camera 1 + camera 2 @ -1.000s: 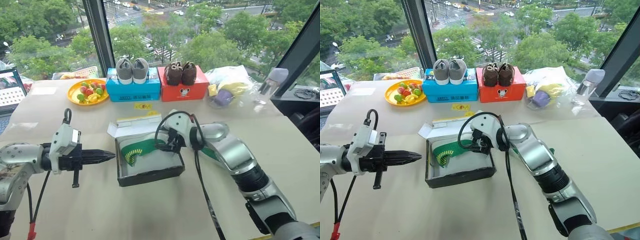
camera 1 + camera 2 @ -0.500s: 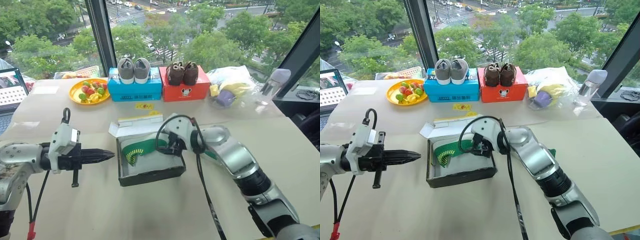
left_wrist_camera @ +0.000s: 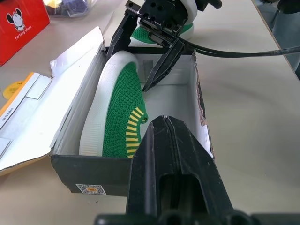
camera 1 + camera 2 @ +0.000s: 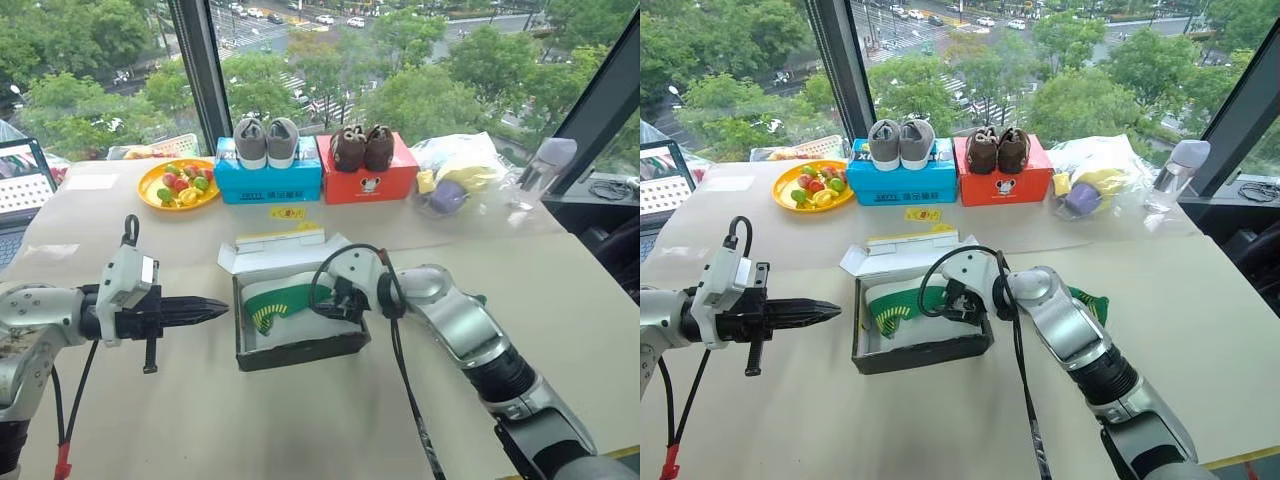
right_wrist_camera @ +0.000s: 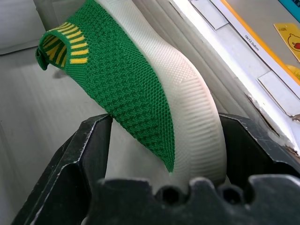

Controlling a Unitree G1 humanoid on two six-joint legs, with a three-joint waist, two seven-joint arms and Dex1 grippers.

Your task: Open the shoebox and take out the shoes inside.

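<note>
The shoebox [image 4: 300,352] stands open in the middle of the table, black walls, white inside, its lid [image 4: 270,248] folded back. One green shoe [image 3: 119,117] lies on its side along the far wall. My right gripper [image 4: 335,300] reaches into the box, open, one finger on each side of that shoe's [image 5: 126,84] toe end. A second green shoe [image 4: 1090,300] lies on the table right of the box, partly behind my right arm. My left gripper [image 4: 215,310] is shut and empty, hovering left of the box and pointing at it.
At the table's far edge stand a blue box [image 4: 268,180] with grey shoes and a red box [image 4: 365,180] with brown shoes. A yellow fruit plate [image 4: 178,185] and a laptop [image 4: 22,185] sit far left, a plastic bag [image 4: 460,175] and a bottle [image 4: 535,170] far right.
My right gripper has sunk a little deeper into the box over the shoe's toe. The left arm has kept still.
</note>
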